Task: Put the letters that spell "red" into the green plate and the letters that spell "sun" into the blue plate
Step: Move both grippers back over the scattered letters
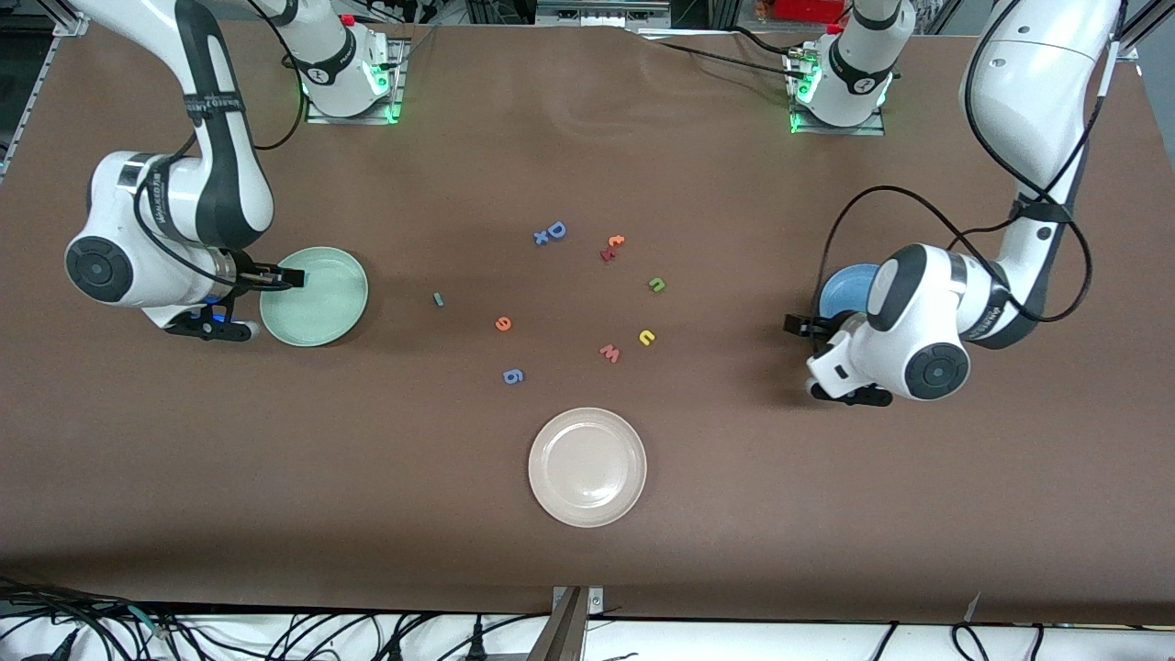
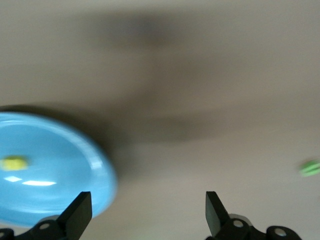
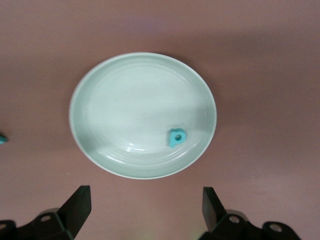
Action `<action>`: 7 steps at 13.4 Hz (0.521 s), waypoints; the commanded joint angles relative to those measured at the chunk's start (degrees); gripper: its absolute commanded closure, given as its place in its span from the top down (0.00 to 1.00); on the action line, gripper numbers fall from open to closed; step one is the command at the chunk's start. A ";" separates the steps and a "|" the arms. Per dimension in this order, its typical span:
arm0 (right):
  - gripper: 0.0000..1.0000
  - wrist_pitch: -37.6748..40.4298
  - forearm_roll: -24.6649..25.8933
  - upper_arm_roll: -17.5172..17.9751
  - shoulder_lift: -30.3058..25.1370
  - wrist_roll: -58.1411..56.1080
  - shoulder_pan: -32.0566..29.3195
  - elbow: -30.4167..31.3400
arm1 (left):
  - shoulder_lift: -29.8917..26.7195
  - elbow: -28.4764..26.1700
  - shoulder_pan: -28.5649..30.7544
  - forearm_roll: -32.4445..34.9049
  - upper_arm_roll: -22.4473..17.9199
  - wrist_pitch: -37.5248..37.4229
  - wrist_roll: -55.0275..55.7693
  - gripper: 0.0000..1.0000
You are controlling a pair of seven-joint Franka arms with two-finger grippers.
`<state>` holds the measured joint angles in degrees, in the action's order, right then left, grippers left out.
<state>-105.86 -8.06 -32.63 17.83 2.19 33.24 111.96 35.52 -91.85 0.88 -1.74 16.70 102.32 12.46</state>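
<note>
While both grippers are spread wide and empty, a teal "d" (image 3: 175,137) is seen in the green plate (image 3: 110,100).

A cream-white plate (image 1: 587,466) is set toward the table's (image 1: 275,477) camera-side edge. A blue "D" (image 1: 556,229), red "w" (image 1: 609,352) and blue "g" (image 1: 513,375) are scattered mid-table.

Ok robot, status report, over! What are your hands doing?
Left gripper and right gripper: jaws open, empty. Teal d in green plate, yellow letter in blue plate. Other letters on table. Nothing blocking.
</note>
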 commanded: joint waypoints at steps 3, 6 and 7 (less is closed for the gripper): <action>0.98 0.22 -7.49 7.30 1.06 13.05 2.08 -4.99 | -0.45 -0.96 -4.81 -1.17 3.78 9.37 12.76 1.00; 0.98 -6.09 -7.85 9.16 3.43 26.25 8.13 -5.17 | -0.80 -6.04 -9.48 1.28 3.77 19.47 15.91 1.00; 0.98 -8.20 -8.46 9.25 4.31 30.29 10.59 -5.26 | -1.41 -8.41 -10.71 3.12 3.86 21.94 17.06 1.00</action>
<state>-111.31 -14.99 -23.09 19.60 26.35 40.29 107.93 35.69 -95.64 -8.28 -1.34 20.90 119.75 27.10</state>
